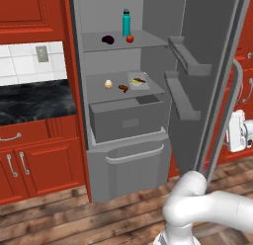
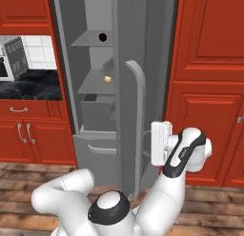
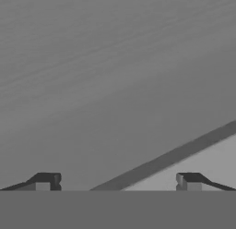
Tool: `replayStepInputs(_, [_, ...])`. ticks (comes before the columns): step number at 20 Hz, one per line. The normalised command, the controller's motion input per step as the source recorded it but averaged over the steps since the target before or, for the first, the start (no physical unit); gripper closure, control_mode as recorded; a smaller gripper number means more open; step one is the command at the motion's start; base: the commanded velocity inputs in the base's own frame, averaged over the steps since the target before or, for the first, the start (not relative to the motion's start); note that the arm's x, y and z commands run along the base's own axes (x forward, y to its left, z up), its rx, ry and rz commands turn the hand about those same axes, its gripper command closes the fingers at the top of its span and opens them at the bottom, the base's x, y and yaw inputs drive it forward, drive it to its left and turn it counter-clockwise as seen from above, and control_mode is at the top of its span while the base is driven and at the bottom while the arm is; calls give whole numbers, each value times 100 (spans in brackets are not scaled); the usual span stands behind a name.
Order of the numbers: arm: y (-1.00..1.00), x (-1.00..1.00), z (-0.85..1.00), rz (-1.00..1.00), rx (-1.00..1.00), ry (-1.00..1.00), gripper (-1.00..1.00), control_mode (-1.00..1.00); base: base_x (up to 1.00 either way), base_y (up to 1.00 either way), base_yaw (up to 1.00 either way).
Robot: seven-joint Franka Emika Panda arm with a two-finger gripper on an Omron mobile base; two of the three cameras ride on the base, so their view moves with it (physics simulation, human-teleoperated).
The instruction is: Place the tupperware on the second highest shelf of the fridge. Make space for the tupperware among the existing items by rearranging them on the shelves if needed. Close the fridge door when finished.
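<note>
Even, soft rendered light with no glare and no clear source. Faint shading darkens the fridge interior beneath each of the shelves. Both base views are sharp though coarse, without edge distortion. The hand view is flat grey, with a blurred darker band toward 4 o'clock.

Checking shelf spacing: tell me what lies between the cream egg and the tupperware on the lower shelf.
In the left base view, a small brown piece lies between the cream egg and the tupperware, on the lower shelf.
</note>
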Motion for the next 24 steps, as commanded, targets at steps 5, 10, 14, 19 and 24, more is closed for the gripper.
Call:
replayStepInputs(5, [100, 33, 0, 32, 17, 0, -100, -100, 0, 0, 0])
replayStepInputs(10, [100, 39, 0, 25, 10, 0, -100, -100, 0, 0, 0])
replayStepInputs(14, [100, 35, 0, 7, 2, -8, -100, -100, 0, 0, 0])
replayStepInputs(19, [100, 17, 1, -28, -7, -28, -100, -100, 0, 0, 0])
replayStepInputs(24, [100, 30, 3, -59, -15, -30, -100, -100, 0, 0, 0])
